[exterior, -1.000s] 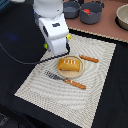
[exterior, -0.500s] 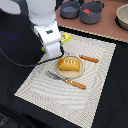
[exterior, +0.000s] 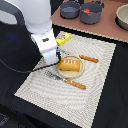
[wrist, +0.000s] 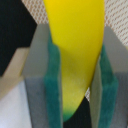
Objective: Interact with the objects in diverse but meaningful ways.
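Note:
In the wrist view a yellow banana (wrist: 75, 35) fills the gap between the green pads (wrist: 54, 82) of my gripper (wrist: 77, 95), which is shut on it. In the exterior view the gripper (exterior: 50, 59) hangs over the striped placemat (exterior: 95, 95), just to the exterior view's left of the orange-brown bread loaf (exterior: 70, 65) on its small plate. The banana is hidden there. A yellow block with a red label (exterior: 63, 38) lies at the mat's far edge behind the gripper. A red tomato (exterior: 87, 11) sits in a grey pot (exterior: 93, 17) at the back.
An orange-handled fork lies on the mat in front of the plate. Another orange-handled utensil (exterior: 89, 58) lies on the plate's far side. A second grey pot (exterior: 70, 9) and a pale bowl (exterior: 122, 16) stand on the wooden surface behind.
The arm has moved toward the mat's near side and a little to the exterior view's left, from beside the yellow block to beside the bread plate.

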### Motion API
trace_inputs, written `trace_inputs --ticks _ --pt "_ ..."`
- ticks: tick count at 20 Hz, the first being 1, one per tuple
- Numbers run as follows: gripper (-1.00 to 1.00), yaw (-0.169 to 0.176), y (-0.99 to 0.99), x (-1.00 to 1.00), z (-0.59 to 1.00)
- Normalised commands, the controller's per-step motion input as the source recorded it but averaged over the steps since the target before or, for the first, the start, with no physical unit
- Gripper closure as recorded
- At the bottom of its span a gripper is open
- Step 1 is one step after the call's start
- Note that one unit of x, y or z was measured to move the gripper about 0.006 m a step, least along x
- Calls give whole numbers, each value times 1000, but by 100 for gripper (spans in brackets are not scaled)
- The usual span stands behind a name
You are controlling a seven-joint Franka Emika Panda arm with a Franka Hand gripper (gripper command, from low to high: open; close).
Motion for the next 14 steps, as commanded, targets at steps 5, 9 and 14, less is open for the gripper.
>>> trace_inputs --ticks 5,9,14 --pt "-100 8 34 30 106" --pt "-100 37 317 6 840" --pt "-100 42 515 0 943"
